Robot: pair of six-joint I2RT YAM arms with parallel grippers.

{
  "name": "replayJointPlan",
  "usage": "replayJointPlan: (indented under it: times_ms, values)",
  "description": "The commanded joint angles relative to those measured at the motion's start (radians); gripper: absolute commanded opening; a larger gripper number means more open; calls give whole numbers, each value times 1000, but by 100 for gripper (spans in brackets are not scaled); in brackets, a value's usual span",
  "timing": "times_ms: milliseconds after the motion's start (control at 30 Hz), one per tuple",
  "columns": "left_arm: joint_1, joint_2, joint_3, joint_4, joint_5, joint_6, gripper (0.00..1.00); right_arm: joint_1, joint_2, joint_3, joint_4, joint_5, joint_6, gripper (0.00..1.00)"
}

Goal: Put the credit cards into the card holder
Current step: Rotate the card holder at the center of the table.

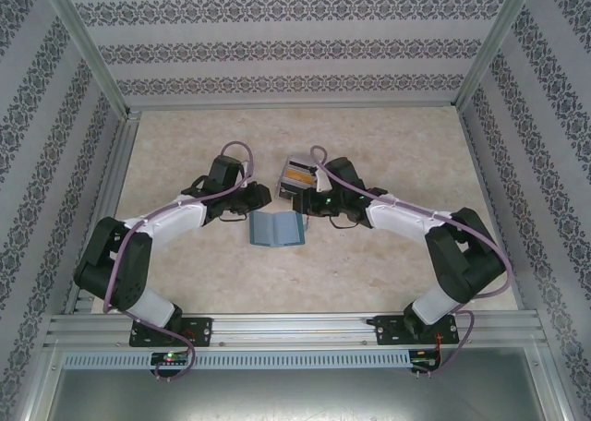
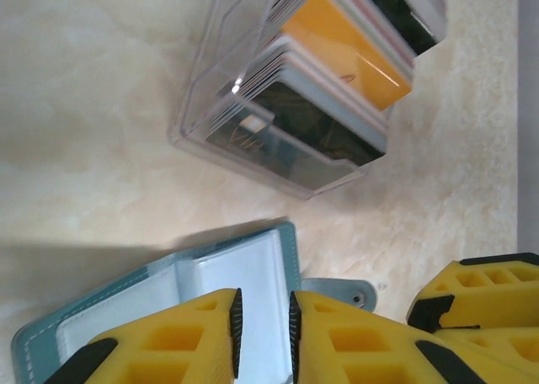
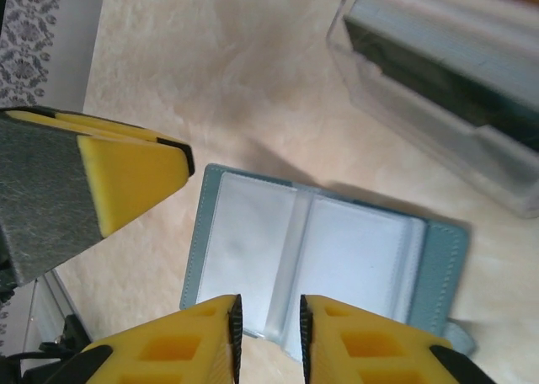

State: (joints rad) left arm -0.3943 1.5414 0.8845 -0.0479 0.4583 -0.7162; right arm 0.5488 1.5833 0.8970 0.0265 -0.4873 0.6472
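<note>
The teal-blue card holder (image 1: 277, 228) lies open flat on the table, its pale pocket pages (image 3: 354, 249) facing up and empty. The credit cards stand upright in a clear box (image 1: 297, 174): an orange one (image 2: 345, 47), a dark one (image 2: 312, 127) and several paler ones. My left gripper (image 2: 263, 296) hovers over one page of the card holder (image 2: 244, 262), its jaws a narrow gap apart with nothing between them. Over the holder's middle fold my right gripper (image 3: 268, 300) is likewise slightly open and empty. In the top view the left gripper (image 1: 263, 199) and right gripper (image 1: 307, 204) flank the holder's far edge.
The clear box (image 2: 219, 123) sits just beyond the card holder, close to both grippers. The holder's snap tab (image 2: 349, 291) sticks out on the table. A metal frame and patterned walls (image 1: 295, 52) enclose the beige tabletop (image 1: 397, 153).
</note>
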Motion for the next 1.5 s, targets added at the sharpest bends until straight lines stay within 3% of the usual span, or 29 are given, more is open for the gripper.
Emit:
replayJointPlan:
  times_ms: [0, 300, 600, 900, 1133, 1467]
  values:
    - [-18, 27, 56, 10, 22, -31, 25, -69, -59, 58, -53, -1, -64, 30]
    - [-78, 128, 76, 95, -23, -172, 27, -239, 10, 238, -248, 58, -204, 48]
    - [-94, 228, 66, 208, -38, -249, 27, -230, 238, 513, -449, 90, -382, 61]
    - [-108, 319, 92, 244, -38, -262, 27, -225, 432, 726, -495, -43, -438, 63]
    - [-107, 360, 124, 228, -38, -248, 27, -207, 554, 839, -562, -44, -466, 64]
    - [-101, 393, 186, 177, -27, -220, 27, -176, 523, 795, -575, -33, -484, 64]
